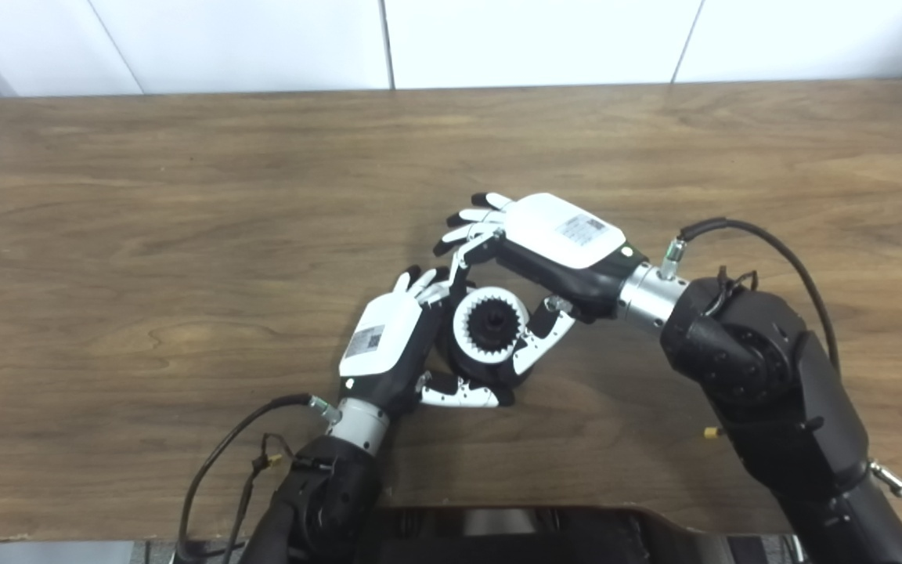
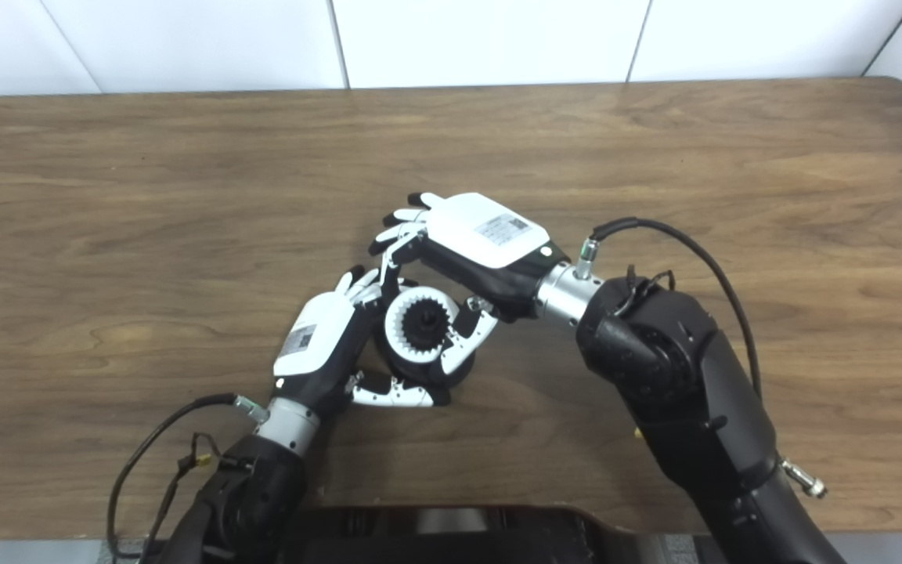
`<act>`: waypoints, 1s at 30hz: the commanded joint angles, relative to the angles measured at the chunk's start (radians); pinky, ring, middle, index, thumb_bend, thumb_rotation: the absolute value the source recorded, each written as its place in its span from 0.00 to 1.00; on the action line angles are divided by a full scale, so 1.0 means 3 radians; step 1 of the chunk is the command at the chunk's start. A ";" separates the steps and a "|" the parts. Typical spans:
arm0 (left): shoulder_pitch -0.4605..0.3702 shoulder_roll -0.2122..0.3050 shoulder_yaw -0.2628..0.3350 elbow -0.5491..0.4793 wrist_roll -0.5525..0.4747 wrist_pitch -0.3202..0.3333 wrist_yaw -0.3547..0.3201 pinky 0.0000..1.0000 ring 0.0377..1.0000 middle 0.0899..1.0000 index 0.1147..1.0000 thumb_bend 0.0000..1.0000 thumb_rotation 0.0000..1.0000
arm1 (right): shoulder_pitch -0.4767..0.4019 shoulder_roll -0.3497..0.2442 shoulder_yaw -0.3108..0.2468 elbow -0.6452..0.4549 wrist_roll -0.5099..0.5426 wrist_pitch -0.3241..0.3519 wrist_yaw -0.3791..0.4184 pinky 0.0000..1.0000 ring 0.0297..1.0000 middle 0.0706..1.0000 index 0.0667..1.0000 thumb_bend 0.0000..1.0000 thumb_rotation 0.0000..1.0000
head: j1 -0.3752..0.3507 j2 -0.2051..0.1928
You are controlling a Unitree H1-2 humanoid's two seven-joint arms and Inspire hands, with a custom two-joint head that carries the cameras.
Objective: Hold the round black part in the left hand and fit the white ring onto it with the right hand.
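The round black part (image 1: 488, 373) is held just above the table, near its front middle, with my left hand (image 1: 385, 343) shut on it from the left and below. The white ring (image 1: 463, 326), toothed on its inside, sits on top of the part around the black toothed hub (image 2: 425, 319). My right hand (image 1: 557, 239) reaches in from the right. Its thumb (image 1: 543, 335) presses on the ring's right edge and a finger (image 1: 460, 262) comes down on its far edge, so it pinches the ring. How deep the ring sits I cannot tell.
The brown wooden table (image 1: 185, 196) stretches wide on all sides of the hands, with a white wall behind its far edge. Black cables (image 1: 764, 235) loop off both wrists. The robot's dark body (image 1: 498, 533) fills the front edge.
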 commanded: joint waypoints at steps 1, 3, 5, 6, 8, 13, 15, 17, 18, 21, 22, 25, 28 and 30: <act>0.0051 0.0022 -0.0063 -0.0060 0.0016 -0.0003 -0.0114 1.00 0.93 0.81 0.42 0.52 0.06 | -0.0042 -0.0013 -0.0109 0.0013 0.0005 0.0187 -0.0062 1.00 0.91 0.80 0.45 0.53 0.14 | -0.0003 0.0004; 0.0050 0.0030 -0.0063 -0.0062 0.0009 -0.0006 -0.0115 1.00 0.93 0.81 0.42 0.52 0.07 | -0.0036 -0.0005 -0.0128 0.0021 0.0078 0.0281 -0.0064 1.00 0.91 0.80 0.45 0.53 0.14 | -0.0005 0.0007; 0.0050 0.0036 -0.0059 -0.0066 -0.0005 -0.0009 -0.0118 1.00 0.93 0.81 0.42 0.52 0.07 | -0.0028 0.0002 -0.0148 0.0035 0.0149 0.0349 -0.0089 1.00 0.90 0.80 0.45 0.53 0.14 | -0.0001 0.0012; 0.0052 0.0037 -0.0057 -0.0072 -0.0010 -0.0003 -0.0124 1.00 0.94 0.81 0.42 0.52 0.07 | -0.0025 0.0005 -0.0154 0.0038 0.0165 0.0388 -0.0099 0.98 0.89 0.80 0.45 0.53 0.14 | -0.0001 0.0014; 0.0058 0.0036 -0.0051 -0.0085 -0.0026 0.0005 -0.0133 1.00 0.94 0.81 0.42 0.52 0.06 | -0.0018 0.0010 -0.0164 0.0050 0.0182 0.0442 -0.0139 0.92 0.88 0.79 0.45 0.53 0.14 | -0.0001 0.0020; 0.0069 0.0036 -0.0043 -0.0113 -0.0038 0.0012 -0.0154 1.00 0.94 0.82 0.42 0.52 0.06 | -0.0025 0.0001 -0.0186 0.0098 0.0255 0.0527 -0.0173 0.87 0.86 0.78 0.45 0.53 0.14 | 0.0002 0.0028; 0.0068 0.0038 -0.0047 -0.0117 -0.0016 0.0014 -0.0153 1.00 0.94 0.82 0.42 0.52 0.06 | -0.0025 -0.0005 -0.0191 0.0118 0.0287 0.0536 -0.0194 0.85 0.86 0.78 0.45 0.53 0.14 | 0.0002 0.0028; 0.0067 0.0039 -0.0047 -0.0116 -0.0012 0.0014 -0.0151 1.00 0.94 0.82 0.42 0.52 0.06 | -0.0020 -0.0010 -0.0196 0.0143 0.0308 0.0535 -0.0221 0.83 0.85 0.78 0.45 0.53 0.14 | -0.0002 0.0032; 0.0067 0.0041 -0.0046 -0.0114 -0.0017 0.0008 -0.0148 1.00 0.94 0.82 0.42 0.52 0.06 | -0.0017 -0.0011 -0.0197 0.0155 0.0314 0.0536 -0.0234 0.83 0.85 0.77 0.45 0.53 0.14 | -0.0002 0.0032; 0.0064 0.0047 -0.0044 -0.0106 -0.0029 -0.0008 -0.0141 1.00 0.94 0.81 0.42 0.52 0.06 | -0.0012 -0.0016 -0.0184 0.0172 0.0307 0.0558 -0.0243 0.83 0.85 0.77 0.45 0.53 0.14 | -0.0010 0.0028; 0.0062 0.0049 -0.0043 -0.0099 -0.0031 -0.0012 -0.0138 1.00 0.94 0.81 0.42 0.52 0.06 | -0.0016 -0.0022 -0.0169 0.0170 0.0286 0.0567 -0.0233 0.83 0.85 0.77 0.45 0.53 0.14 | -0.0010 0.0028; 0.0055 0.0049 -0.0039 -0.0082 -0.0035 -0.0013 -0.0131 1.00 0.94 0.82 0.42 0.52 0.06 | -0.0040 -0.0044 -0.0128 0.0164 0.0233 0.0616 -0.0180 0.85 0.86 0.78 0.53 0.73 0.20 | -0.0012 0.0023; 0.0051 0.0045 -0.0037 -0.0073 -0.0040 -0.0011 -0.0130 1.00 0.94 0.82 0.42 0.52 0.06 | -0.0079 -0.0070 -0.0089 0.0143 0.0202 0.0692 -0.0114 0.91 0.89 0.83 0.67 0.97 0.32 | -0.0022 0.0013; 0.0048 0.0042 -0.0036 -0.0068 -0.0043 -0.0009 -0.0133 1.00 0.94 0.82 0.42 0.52 0.06 | -0.0120 -0.0106 -0.0050 0.0096 0.0158 0.0754 -0.0046 0.96 0.93 0.88 0.76 0.99 0.40 | -0.0022 0.0013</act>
